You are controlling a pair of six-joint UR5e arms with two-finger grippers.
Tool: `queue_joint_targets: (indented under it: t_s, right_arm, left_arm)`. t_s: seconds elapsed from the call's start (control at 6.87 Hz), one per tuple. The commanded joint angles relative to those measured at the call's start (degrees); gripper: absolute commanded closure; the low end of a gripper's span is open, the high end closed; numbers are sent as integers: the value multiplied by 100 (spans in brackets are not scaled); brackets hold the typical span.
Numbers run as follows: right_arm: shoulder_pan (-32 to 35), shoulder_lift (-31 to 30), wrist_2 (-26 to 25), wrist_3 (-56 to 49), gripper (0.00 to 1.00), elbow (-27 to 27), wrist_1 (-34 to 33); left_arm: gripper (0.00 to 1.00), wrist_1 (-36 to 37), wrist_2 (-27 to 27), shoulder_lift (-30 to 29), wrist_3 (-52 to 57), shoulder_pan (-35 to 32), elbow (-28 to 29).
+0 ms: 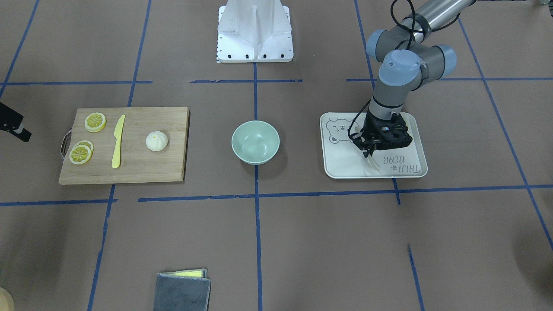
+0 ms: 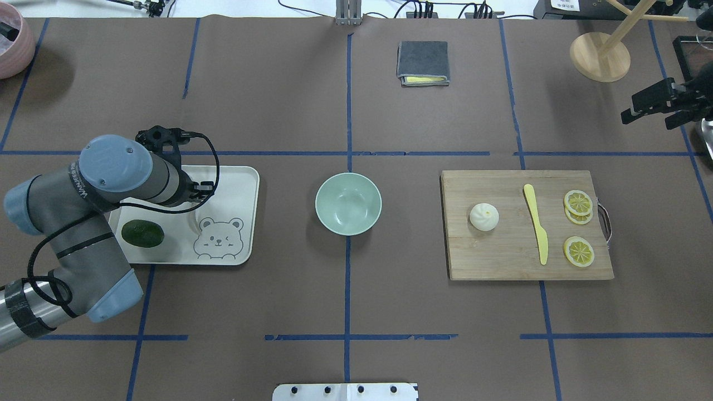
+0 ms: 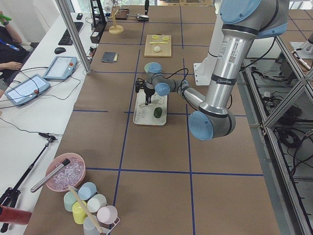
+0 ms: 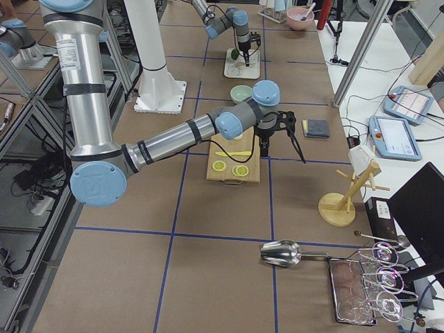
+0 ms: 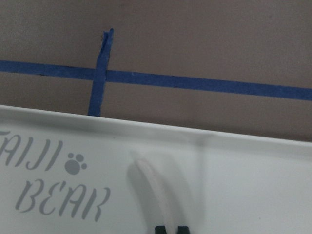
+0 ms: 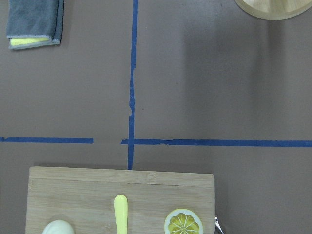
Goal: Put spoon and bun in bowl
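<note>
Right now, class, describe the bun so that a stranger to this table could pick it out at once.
Seen from overhead, find the wooden cutting board to the right of the mint-green bowl. On the board's end nearest the bowl sits the bun. It is the only white, domed thing there; the knife is long and yellow, the lemon slices flat.

The left arm reaches out on the left side, wrist bent straight down, with the left gripper (image 1: 368,152) low and its fingers pinched on the spoon (image 1: 374,164). The right arm stretches far right; the right gripper (image 2: 627,110) hovers high, pointing down, jaws apart.
</note>
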Motion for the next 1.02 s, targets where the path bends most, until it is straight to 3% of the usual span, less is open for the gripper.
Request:
queue_joint_targets:
  t_s: [0.0, 0.29, 0.73, 0.87]
  right_arm:
    - [-255, 52, -175, 271, 0, 6, 9]
    - [-974, 394, -788, 1166, 0, 102, 9]
    - [-2196, 896, -1957, 2135, 0, 42, 9]
    - [-2512, 992, -2238, 2406, 0, 32, 9]
  left_arm:
    - [100, 159, -18, 6, 18, -66, -361]
    - [100, 1072, -44, -491, 10, -92, -820]
    - [100, 969, -62, -1896, -1093, -31, -165]
    - [100, 586, -62, -2014, -1385, -22, -23]
